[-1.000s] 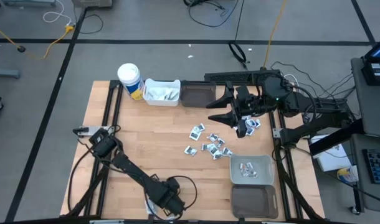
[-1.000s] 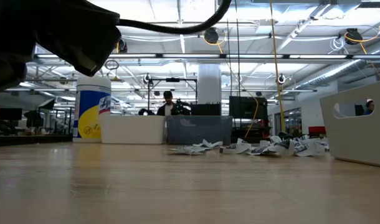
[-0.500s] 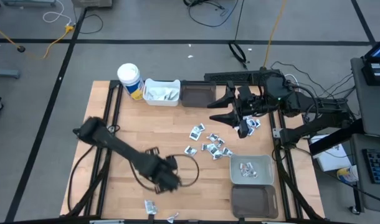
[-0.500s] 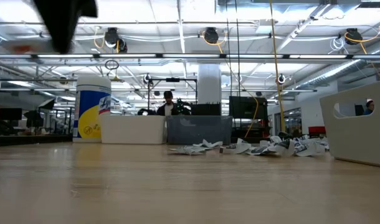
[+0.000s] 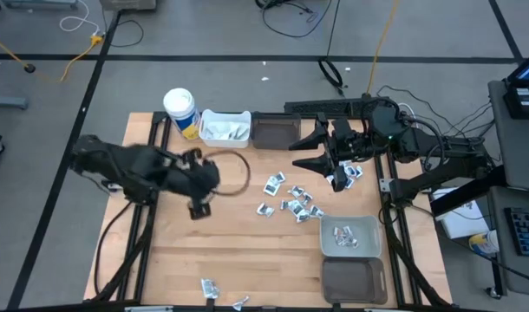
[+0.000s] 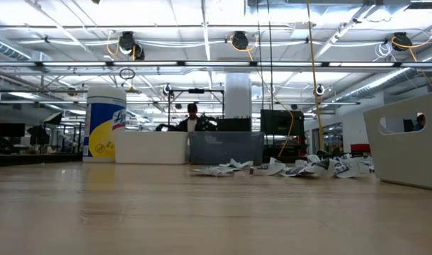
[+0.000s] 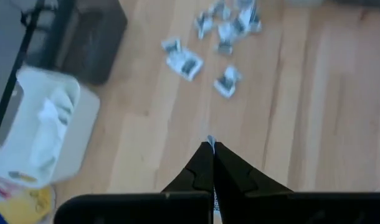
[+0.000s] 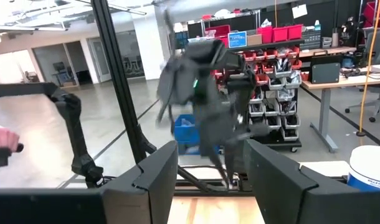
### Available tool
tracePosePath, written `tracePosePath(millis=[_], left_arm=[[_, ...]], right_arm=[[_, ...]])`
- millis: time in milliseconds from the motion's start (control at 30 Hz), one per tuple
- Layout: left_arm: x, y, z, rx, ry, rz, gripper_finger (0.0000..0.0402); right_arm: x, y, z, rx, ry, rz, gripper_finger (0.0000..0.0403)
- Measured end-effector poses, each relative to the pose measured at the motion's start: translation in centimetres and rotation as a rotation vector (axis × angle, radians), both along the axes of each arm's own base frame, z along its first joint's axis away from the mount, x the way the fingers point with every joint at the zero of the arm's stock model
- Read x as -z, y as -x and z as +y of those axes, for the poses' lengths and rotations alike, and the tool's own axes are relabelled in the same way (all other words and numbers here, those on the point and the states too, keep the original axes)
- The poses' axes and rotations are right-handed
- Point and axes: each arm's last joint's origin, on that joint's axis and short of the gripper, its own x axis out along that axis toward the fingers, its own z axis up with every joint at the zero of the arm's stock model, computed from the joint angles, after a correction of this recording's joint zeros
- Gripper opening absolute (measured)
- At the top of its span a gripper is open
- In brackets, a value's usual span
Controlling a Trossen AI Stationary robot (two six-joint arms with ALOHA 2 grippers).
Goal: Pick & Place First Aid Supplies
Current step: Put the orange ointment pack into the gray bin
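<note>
Packets (image 5: 292, 201) lie scattered mid-table, another is in the left gripper (image 5: 198, 209) — its fingers (image 7: 202, 168) are pressed together on a thin sliver above the bare wood near the white bin (image 5: 225, 128). Right gripper (image 5: 301, 155) hangs part-open and empty by the dark bin (image 5: 274, 131) — more packets fill the grey bin (image 5: 350, 235), two lie at the front edge (image 5: 210, 287).

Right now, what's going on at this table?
The left hand is shut on a small packet, up over the table's left half, nearer the white bin. The right hand waits open beside the loose pile of packets. Some packets already lie in the grey bin.
</note>
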Motion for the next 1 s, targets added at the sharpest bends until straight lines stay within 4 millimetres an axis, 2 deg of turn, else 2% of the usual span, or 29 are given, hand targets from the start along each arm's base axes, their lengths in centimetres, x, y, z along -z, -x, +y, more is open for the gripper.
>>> tracePosePath(millis=[133, 233, 400, 633, 767, 1000], left_arm=[[-1.8, 1.5, 1.1, 0.026, 0.003, -0.111, 0.0000], [-3.0, 1.8, 1.5, 0.030, 0.002, -0.225, 0.0000], [-4.9, 0.2, 2.2, 0.060, -0.020, -0.456, 0.0000], [-7.4, -1.7, 3.3, 0.097, -0.030, -0.742, 0.0000], [-9.0, -2.2, 3.8, 0.091, -0.063, -0.911, 0.0000], [-8.8, -4.3, 4.2, 0.126, -0.043, -0.971, 0.0000]], right_arm=[[0.0, 0.0, 0.0, 0.000, 0.000, 0.000, 0.0180], [0.0, 0.0, 0.0, 0.000, -0.012, 0.002, 0.0180], [0.1, -0.2, -0.2, 0.053, -0.109, 0.018, 0.0180], [0.5, -0.8, -0.3, 0.108, -0.126, 0.034, 0.0180], [1.2, -1.9, -0.3, 0.109, -0.127, 0.066, 0.0180], [2.0, -3.6, 0.0, 0.095, -0.081, 0.052, 0.0180]])
